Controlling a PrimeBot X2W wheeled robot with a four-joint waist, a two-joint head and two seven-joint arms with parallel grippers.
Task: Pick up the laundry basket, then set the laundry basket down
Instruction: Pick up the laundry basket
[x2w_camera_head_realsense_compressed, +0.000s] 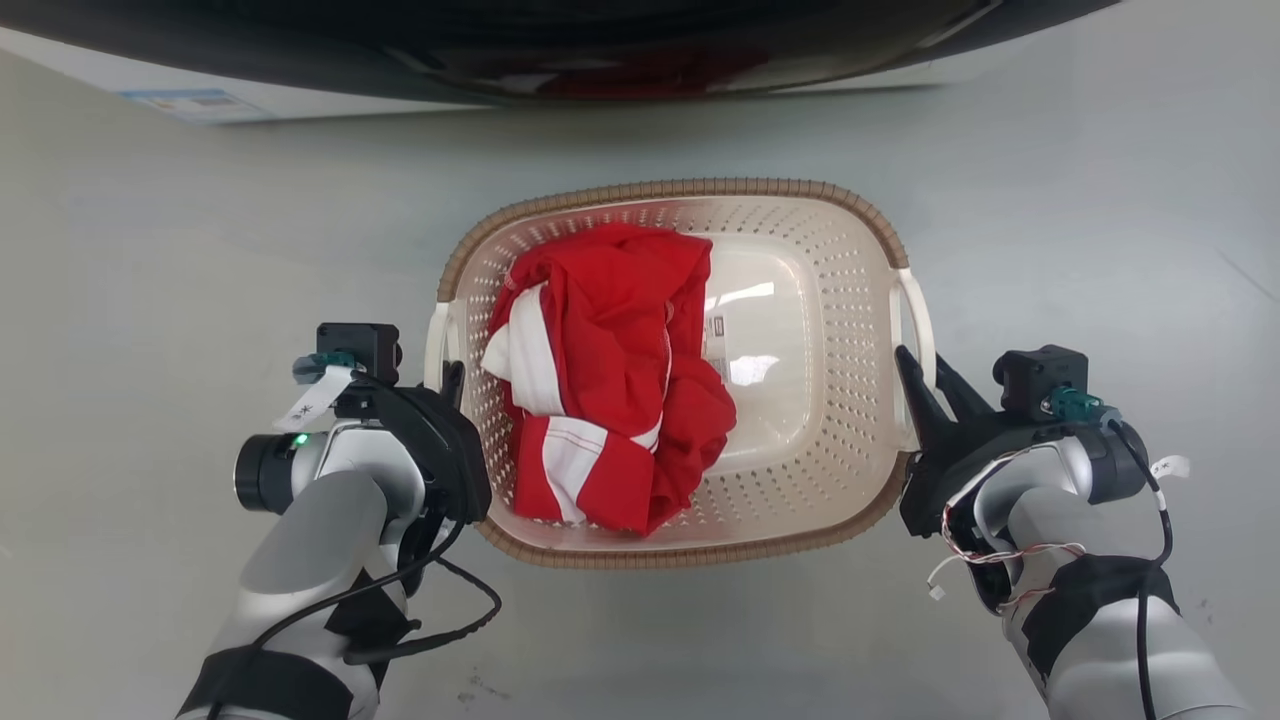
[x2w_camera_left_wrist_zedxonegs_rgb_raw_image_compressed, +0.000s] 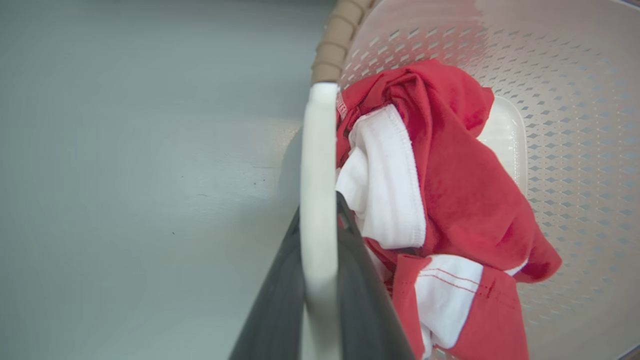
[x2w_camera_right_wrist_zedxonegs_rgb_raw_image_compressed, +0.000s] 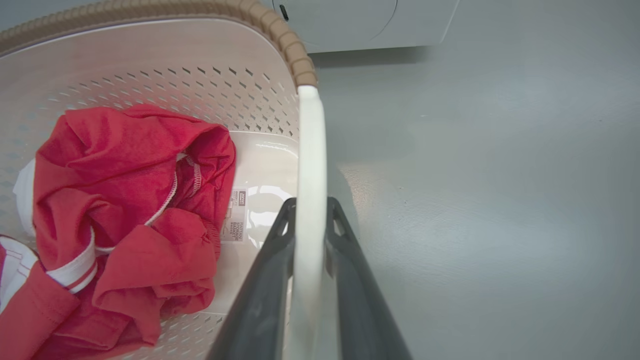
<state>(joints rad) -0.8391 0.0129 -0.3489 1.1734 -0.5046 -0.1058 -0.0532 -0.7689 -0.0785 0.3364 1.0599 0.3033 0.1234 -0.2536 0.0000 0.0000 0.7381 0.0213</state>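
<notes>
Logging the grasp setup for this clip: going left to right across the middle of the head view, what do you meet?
Left gripper → left handle → red-and-white garment → bare floor of the laundry basket → right handle → right gripper.

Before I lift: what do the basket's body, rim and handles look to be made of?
Body of the laundry basket: cream moulded plastic, glossy, going by the punched holes and the glare on its floor. Its rim: brown, matte, ribbed like weave; probably moulded plastic, possibly wrapped fibre. Its right handle: smooth white plastic, slightly satin, one even strip.
</notes>
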